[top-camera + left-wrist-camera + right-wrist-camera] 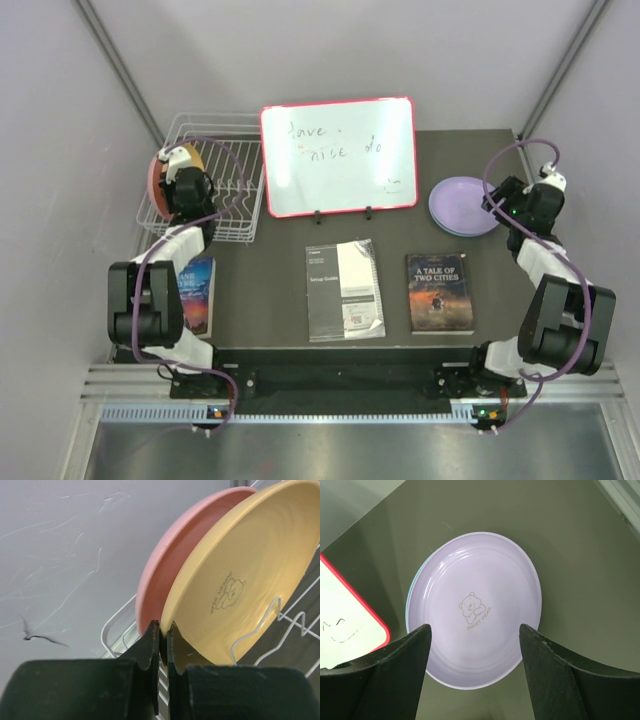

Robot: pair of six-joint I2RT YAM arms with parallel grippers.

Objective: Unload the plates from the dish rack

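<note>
**Unloading, 2 of 4 plates out.** The dish rack (pixel 228 128), a white wire basket at the far left corner of the worktop (pixel 470 150), holds 2 plates on edge between its slotted wires. The pink plate (pixel 162 567) stands toward the rack's left side and the tan-orange plate (pixel 240 570) just beside it; whether their rims touch cannot be told. The left end effector (pixel 163 626) is closed at the lower rim of the tan-orange plate. That rim runs into the narrow gap between the fingers, so this reads as a pinch on it. Near the right edge of the worktop, toward the far right corner, the lavender plate (pixel 490 575) lies flat and face up. It is stacked on the blue plate (pixel 409 600), of which only a sliver shows at 1 side. The right end effector (pixel 475 628) hangs over this stack with its jaws wide apart, holding nothing. Handling, as judged: the plates look like thin moulded plastic, so light, stiff and unlikely to break, but glossy and therefore slippery. The rim is the only part thin enough to grip. A plate pinched there may swing or slip unless drawn straight up out of the wires, clear of its pink neighbour.
</note>
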